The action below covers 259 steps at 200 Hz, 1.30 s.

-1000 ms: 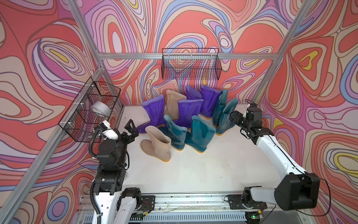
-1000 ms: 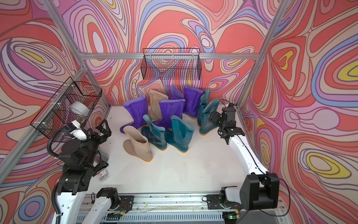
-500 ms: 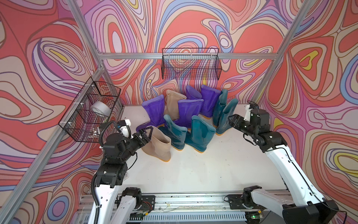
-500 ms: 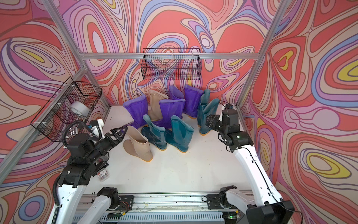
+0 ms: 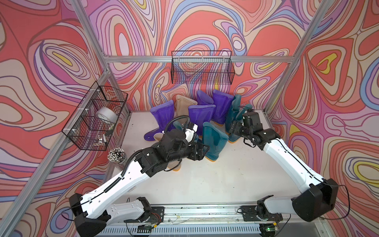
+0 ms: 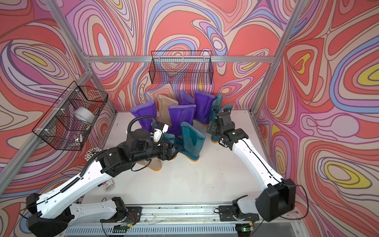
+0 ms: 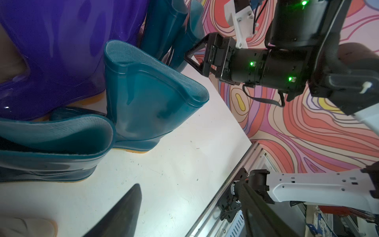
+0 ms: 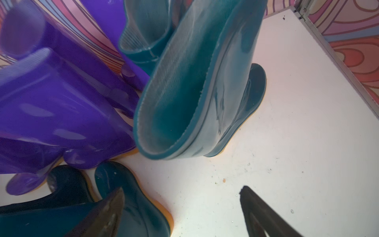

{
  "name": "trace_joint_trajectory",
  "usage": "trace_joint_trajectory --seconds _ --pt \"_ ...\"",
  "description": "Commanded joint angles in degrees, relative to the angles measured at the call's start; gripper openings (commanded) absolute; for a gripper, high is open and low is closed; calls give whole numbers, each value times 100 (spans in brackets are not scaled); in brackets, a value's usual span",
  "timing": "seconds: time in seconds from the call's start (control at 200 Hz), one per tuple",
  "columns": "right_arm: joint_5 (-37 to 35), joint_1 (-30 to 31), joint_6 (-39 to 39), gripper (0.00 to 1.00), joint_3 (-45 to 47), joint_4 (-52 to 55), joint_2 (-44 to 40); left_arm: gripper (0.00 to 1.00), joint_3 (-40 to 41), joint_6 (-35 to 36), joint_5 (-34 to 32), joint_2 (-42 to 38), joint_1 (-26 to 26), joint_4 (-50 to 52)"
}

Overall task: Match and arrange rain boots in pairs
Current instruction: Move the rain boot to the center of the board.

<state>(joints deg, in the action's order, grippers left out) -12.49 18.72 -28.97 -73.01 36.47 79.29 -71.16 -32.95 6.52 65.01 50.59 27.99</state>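
Rain boots (image 5: 202,117): bunched upright at the back of the white tabletop (image 5: 235,180), beneath the wire basket on the back wall (image 5: 202,67). Four purple and one beige against the wall, two teal in the far right corner, two more teal in front, a second beige boot (image 6: 154,164) mostly hidden under the left arm.

Left gripper (image 7: 188,215): held high, close to the front teal boots (image 7: 151,98), fingers spread, only bare table between them. Right gripper (image 8: 180,205): down by the corner teal pair (image 8: 194,92), likewise spread wide, clasping nothing.

On the left wall, a divided wire basket (image 5: 82,131) holding a roll of white tape (image 5: 106,116) plus metal bits too small to name. Below it, a clear jar (image 5: 120,162) crammed with white-tipped sticks.

Tabletop speckled with crumbs, fenced by aluminium framing. Walls all red, pink, purple and cream swirls.

Beside the left arm, a small packet (image 6: 108,185) with a red label, print unreadable.
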Motion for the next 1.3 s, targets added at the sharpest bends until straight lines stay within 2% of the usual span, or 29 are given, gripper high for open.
trace_joint_trajectory --seconds 0.0,0.245,0.466,0.551,0.751,0.911,1.047,1.292 --pt "-253 18 302 91 -199 -28 340 79 42 163 -220 -212 17 -258" --pt "-1210 16 579 91 -662 -136 1043 81 355 89 -465 -503 17 -265" --pt "-1677 18 666 78 -625 -343 1266 83 579 12 -521 -641 16 -354" --pt "-1701 15 730 66 -604 -341 1278 83 594 22 -503 -630 17 -395" --pt "-1808 18 809 22 -373 -390 929 84 469 80 -426 -535 13 -391" --pt "-2223 17 1015 1 -209 -122 489 84 323 175 -438 -426 13 -330" --pt "-2869 17 1087 3 314 62 -241 84 222 237 -443 -369 13 -320" --pt "-3682 -22 700 3 1138 510 -1186 84 -189 325 -253 -55 18 -121"
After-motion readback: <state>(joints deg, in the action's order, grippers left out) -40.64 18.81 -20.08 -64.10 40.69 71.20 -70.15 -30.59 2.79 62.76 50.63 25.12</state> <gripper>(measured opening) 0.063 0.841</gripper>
